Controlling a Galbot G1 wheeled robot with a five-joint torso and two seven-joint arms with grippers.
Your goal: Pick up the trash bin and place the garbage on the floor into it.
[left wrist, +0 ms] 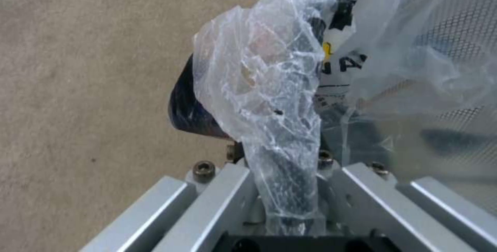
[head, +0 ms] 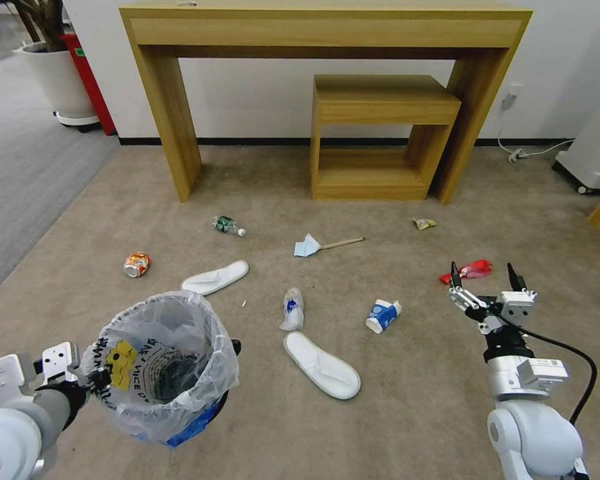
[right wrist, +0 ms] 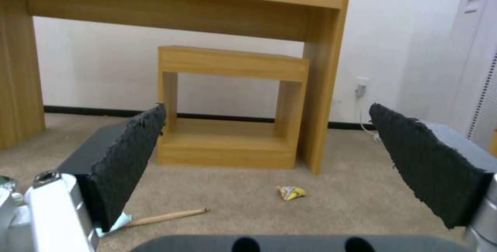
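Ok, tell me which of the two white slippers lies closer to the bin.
The slipper just beyond the trash bin, near the crushed orange can. The other slipper lies farther to the bin's right, below the blue-white paper cup.

White arms, black fingers (right wrist: 430, 166), black cable (head: 583, 373)

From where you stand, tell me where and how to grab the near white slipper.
Take the near slipper across its narrow middle, coming straight down from above with the open right hand. It lies flat on the carpet, long axis slanting toward the robot's right, so the fingers should probably straddle its width. The left hand holds the trash bin.
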